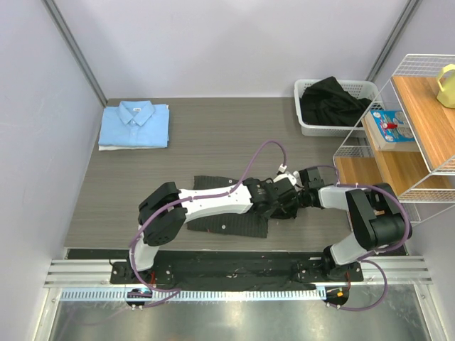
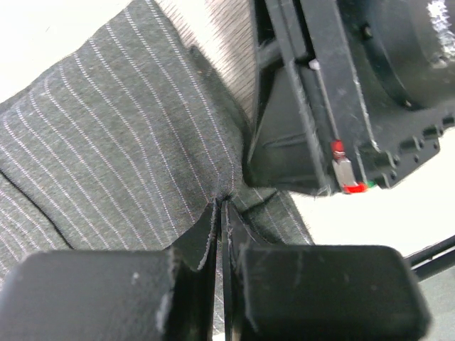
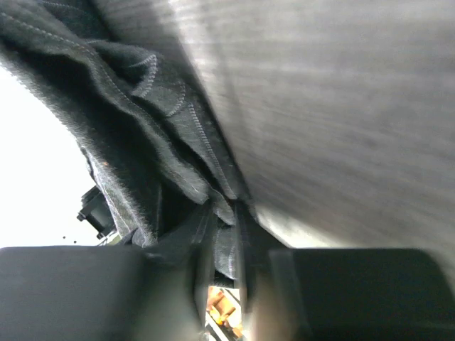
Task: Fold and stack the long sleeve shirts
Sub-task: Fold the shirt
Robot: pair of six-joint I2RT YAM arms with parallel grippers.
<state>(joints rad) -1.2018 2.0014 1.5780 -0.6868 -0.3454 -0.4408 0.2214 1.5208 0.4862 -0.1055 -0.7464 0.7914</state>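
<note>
The pinstriped charcoal shirt (image 1: 234, 224) lies partly folded on the table in front of the arms. My left gripper (image 1: 284, 202) is shut on an edge of this shirt (image 2: 128, 156), its fingers (image 2: 192, 241) pinching the cloth. My right gripper (image 1: 297, 197) meets it from the right and is closing on a bunched fold of the same shirt (image 3: 142, 128). The two grippers sit close together over the shirt's right end. The light blue shirt (image 1: 135, 124) lies folded at the table's far left corner.
A white basket (image 1: 307, 122) at the back right holds dark clothing (image 1: 330, 99). A wire shelf rack (image 1: 405, 135) with small items stands along the right edge. The wooden table (image 1: 213, 142) stretches between the blue shirt and the basket.
</note>
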